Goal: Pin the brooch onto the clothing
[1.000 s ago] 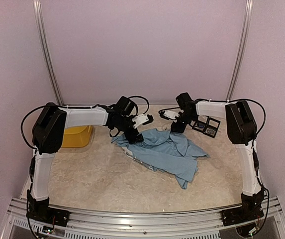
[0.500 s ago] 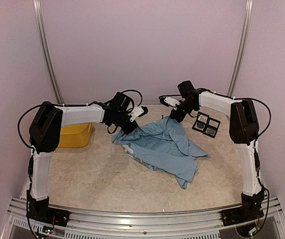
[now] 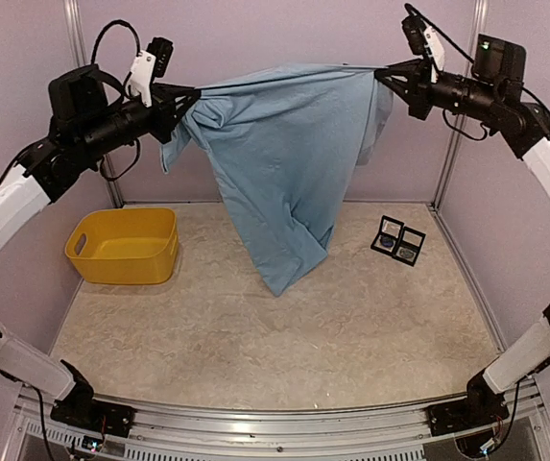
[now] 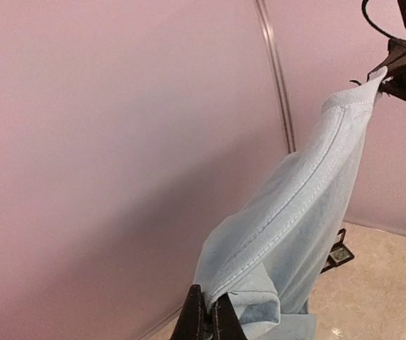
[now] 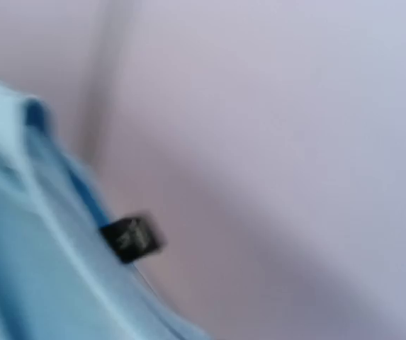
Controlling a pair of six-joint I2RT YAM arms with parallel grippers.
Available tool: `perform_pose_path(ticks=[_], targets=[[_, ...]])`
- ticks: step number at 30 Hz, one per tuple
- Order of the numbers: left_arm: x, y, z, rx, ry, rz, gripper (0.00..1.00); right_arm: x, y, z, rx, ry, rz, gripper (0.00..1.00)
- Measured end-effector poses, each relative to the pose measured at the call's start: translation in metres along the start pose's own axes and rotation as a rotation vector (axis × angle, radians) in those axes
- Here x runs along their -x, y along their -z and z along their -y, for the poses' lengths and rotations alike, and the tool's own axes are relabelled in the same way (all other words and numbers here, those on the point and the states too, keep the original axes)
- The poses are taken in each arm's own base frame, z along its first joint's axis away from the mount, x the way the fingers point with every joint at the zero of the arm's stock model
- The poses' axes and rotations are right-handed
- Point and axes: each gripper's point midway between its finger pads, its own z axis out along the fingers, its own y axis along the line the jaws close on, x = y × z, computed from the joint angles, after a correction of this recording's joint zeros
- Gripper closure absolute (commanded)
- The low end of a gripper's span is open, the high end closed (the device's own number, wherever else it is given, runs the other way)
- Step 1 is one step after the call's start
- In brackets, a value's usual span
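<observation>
You're holding the T-shirt up in the air, stretched between both arms, with its lower corner hanging toward the worktop. The left pincer is pressed together on the cloth's left edge. The right pincer pinches the opposite edge, so the top runs taut. I'd judge this spread is meant to shake out the folds before you lay it flat for pinning. Two black cases sit far right on the worktop (their contents are too small to tell), and a yellow tub sits far left.
</observation>
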Motion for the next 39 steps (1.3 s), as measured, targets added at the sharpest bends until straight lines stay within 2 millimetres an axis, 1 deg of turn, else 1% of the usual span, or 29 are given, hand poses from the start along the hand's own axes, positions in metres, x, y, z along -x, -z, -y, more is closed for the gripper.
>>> perform_pose_path(ticks=[1,2,3,5,7,8,10,12,14,15,16,18,19,21,22,23,24,25,26,27,29,30,31,33,36,39], targets=[[0.024,0.021,0.009,-0.029,-0.004,0.069,1.00,0.026,0.021,-0.014,0.044,0.029,0.076,1.00],[0.041,0.040,0.016,-0.050,-0.006,0.116,1.00,0.042,0.040,-0.027,0.085,0.049,0.129,1.00],[0.060,0.063,0.023,-0.078,-0.007,0.173,1.00,0.056,0.057,-0.042,0.132,0.065,0.174,1.00],[0.084,0.096,0.030,-0.108,-0.002,0.247,1.00,0.072,0.083,-0.062,0.200,0.083,0.233,1.00],[0.100,0.124,0.034,-0.130,0.010,0.299,1.00,0.077,0.097,-0.074,0.238,0.085,0.258,1.00],[0.103,0.131,0.036,-0.139,0.020,0.310,1.00,0.075,0.100,-0.078,0.254,0.075,0.258,1.00],[0.101,0.137,0.039,-0.153,0.048,0.303,1.00,0.068,0.098,-0.082,0.277,0.048,0.240,1.00],[0.089,0.132,0.040,-0.159,0.079,0.261,1.00,0.055,0.089,-0.083,0.291,0.009,0.203,1.00],[0.064,0.116,0.035,-0.147,0.113,0.188,1.00,0.039,0.074,-0.081,0.289,-0.032,0.153,1.00],[0.048,0.105,0.029,-0.132,0.130,0.146,1.00,0.030,0.066,-0.078,0.281,-0.051,0.128,1.00],[0.033,0.095,0.022,-0.114,0.148,0.108,1.00,0.019,0.054,-0.073,0.264,-0.075,0.095,1.00],[-0.005,0.063,0.001,-0.063,0.186,0.015,1.00,0.000,0.029,-0.058,0.223,-0.120,0.036,1.00],[-0.022,0.048,-0.008,-0.040,0.196,-0.023,1.00,-0.009,0.013,-0.046,0.192,-0.142,0.011,1.00],[-0.060,0.015,-0.022,-0.004,0.201,-0.105,1.00,-0.031,-0.026,-0.016,0.120,-0.184,-0.032,1.00],[-0.077,-0.005,-0.029,0.013,0.195,-0.146,1.00,-0.044,-0.046,0.000,0.082,-0.204,-0.052,1.00],[-0.087,-0.021,-0.035,0.031,0.188,-0.170,1.00,-0.057,-0.067,0.019,0.037,-0.224,-0.071,1.00],[-0.091,-0.040,-0.044,0.055,0.176,-0.187,1.00,-0.067,-0.086,0.038,-0.011,-0.237,-0.079,1.00],[-0.090,-0.062,-0.057,0.092,0.157,-0.185,1.00,-0.074,-0.101,0.052,-0.054,-0.244,-0.078,1.00],[-0.085,-0.078,-0.069,0.128,0.141,-0.168,1.00,-0.083,-0.119,0.074,-0.122,-0.249,-0.065,1.00],[-0.075,-0.096,-0.084,0.176,0.119,-0.136,1.00,-0.091,-0.129,0.087,-0.167,-0.253,-0.056,1.00],[-0.061,-0.118,-0.104,0.246,0.095,-0.084,1.00,-0.105,-0.139,0.103,-0.237,-0.264,-0.047,1.00],[-0.053,-0.124,-0.110,0.269,0.086,-0.058,1.00,-0.108,-0.140,0.108,-0.264,-0.272,-0.038,1.00],[-0.044,-0.130,-0.116,0.293,0.075,-0.028,1.00,-0.106,-0.140,0.112,-0.281,-0.271,-0.022,1.00],[-0.030,-0.135,-0.122,0.323,0.064,0.021,1.00,-0.087,-0.136,0.122,-0.324,-0.253,0.047,1.00],[-0.019,-0.134,-0.122,0.331,0.048,0.056,1.00,-0.049,-0.119,0.131,-0.367,-0.202,0.141,1.00],[-0.009,-0.132,-0.119,0.330,0.026,0.087,1.00,-0.007,-0.093,0.132,-0.391,-0.139,0.216,1.00]])
